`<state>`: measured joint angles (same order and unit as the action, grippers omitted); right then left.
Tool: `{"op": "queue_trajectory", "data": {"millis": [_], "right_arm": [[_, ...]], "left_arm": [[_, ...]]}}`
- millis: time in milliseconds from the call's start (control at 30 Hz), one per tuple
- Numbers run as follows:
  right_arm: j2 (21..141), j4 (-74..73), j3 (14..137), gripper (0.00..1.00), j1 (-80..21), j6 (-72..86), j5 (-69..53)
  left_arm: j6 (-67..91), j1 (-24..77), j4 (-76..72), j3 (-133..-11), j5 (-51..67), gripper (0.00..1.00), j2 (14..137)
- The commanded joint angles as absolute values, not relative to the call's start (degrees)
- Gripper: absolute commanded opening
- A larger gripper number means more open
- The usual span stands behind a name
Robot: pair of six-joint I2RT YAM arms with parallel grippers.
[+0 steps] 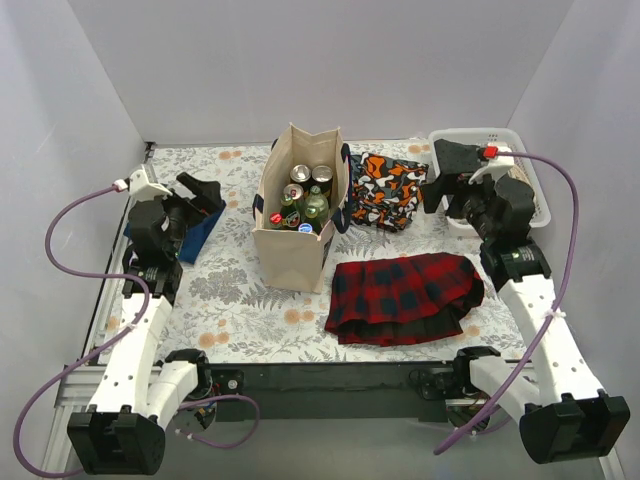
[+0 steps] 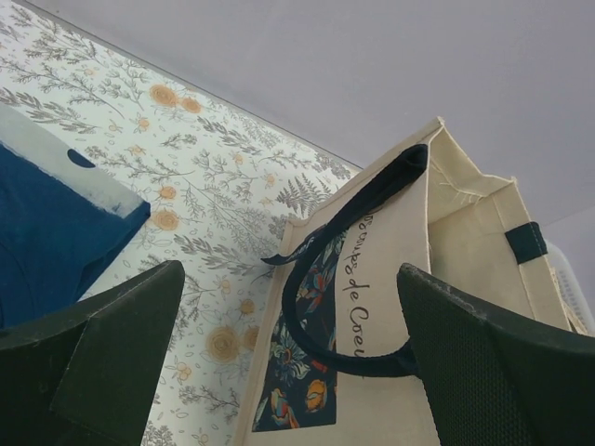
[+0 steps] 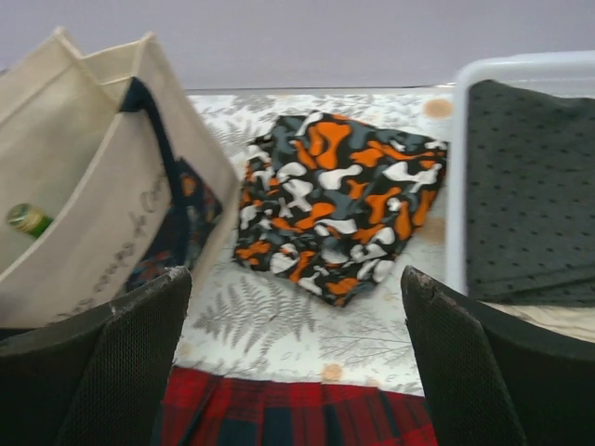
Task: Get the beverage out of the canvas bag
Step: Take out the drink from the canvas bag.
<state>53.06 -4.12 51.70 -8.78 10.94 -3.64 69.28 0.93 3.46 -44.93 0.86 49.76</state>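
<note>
At middle of desk point(image 1: 230, 290), canvas bag point(image 1: 295, 240) stands upright, mouth open, navy handles drooping over sides. Bottles and cans point(image 1: 305, 198) packed inside, tops showing, none lifted out. Left gripper point(image 2: 290, 277) hovers left of bag, over blue cloth point(image 2: 46, 232), fingers spread wide, nothing between them. Right gripper point(image 3: 296, 279) near white basket point(image 3: 455, 186) at far right, likewise wide, empty. Orange-black patterned cloth point(image 1: 388, 190) just right of bag; red plaid cloth point(image 1: 405, 297) nearer front edge. Grey dotted cloth point(image 3: 525, 195) lies in basket.
</note>
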Motion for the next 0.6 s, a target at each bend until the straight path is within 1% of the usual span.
{"op": "queue_trajectory", "data": {"millis": [0, 33, 67, 133, 167, 200, 233, 267, 367, 400, 433, 500, 533, 567], "right_arm": [[55.98, -17.48, 60.63, 0.98, -8.96, 14.84, -16.34], [57.47, -19.23, 63.69, 0.99, -8.96, 16.94, -17.30], [58.52, -24.82, 66.24, 0.98, -8.96, 17.66, -20.53], [63.95, -29.34, 73.78, 0.98, -8.79, 13.56, -30.02], [65.46, -30.14, 75.22, 0.98, -8.79, 13.71, -36.15], [66.70, -30.15, 76.63, 0.98, -8.79, 14.49, -36.12], [68.19, -29.97, 77.77, 0.98, -8.79, 17.03, -34.73], [68.90, -30.06, 79.61, 0.98, -8.79, 18.18, -30.02], [70.49, -31.02, 80.95, 0.98, -8.79, 24.06, -22.36], [70.05, -30.85, 80.43, 0.98, -8.70, 25.74, -22.41], [69.44, -30.68, 79.55, 0.98, -8.88, 25.84, -23.20], [67.07, -27.09, 72.98, 0.98, -9.32, 26.80, -22.68], [63.49, -24.46, 69.38, 0.98, -9.32, 28.02, -22.07], [61.46, -18.43, 66.04, 0.98, -9.23, 28.65, -21.97]], "left_arm": [[71.45, 1.05, 7.11, -50.87, -2.01, 0.98, 48.43], [72.24, 1.05, 9.21, -52.11, -2.72, 0.98, 48.60], [73.46, 1.05, 10.10, -53.60, -3.77, 0.98, 48.78], [76.54, 1.05, 13.77, -56.77, -4.92, 0.98, 49.04], [78.90, 1.05, 14.93, -57.47, -3.79, 0.98, 49.22], [78.93, 1.05, 15.03, -57.83, -1.26, 0.98, 49.39], [78.32, 1.05, 15.03, -58.79, 3.90, 0.98, 49.74], [77.27, 1.05, 15.03, -59.06, 7.35, 0.98, 50.01], [73.75, 1.05, 14.23, -60.02, 19.29, 0.98, 52.11], [73.13, 1.05, 15.46, -60.38, 20.55, 0.98, 52.90], [73.13, 1.05, 15.38, -59.95, 21.78, 0.98, 53.69], [73.13, 1.05, 15.99, -60.12, 23.99, 0.98, 54.58], [73.39, 1.05, 16.17, -60.12, 24.26, 0.98, 54.84], [73.82, 1.05, 16.35, -59.86, 23.82, 0.98, 55.28]]}}
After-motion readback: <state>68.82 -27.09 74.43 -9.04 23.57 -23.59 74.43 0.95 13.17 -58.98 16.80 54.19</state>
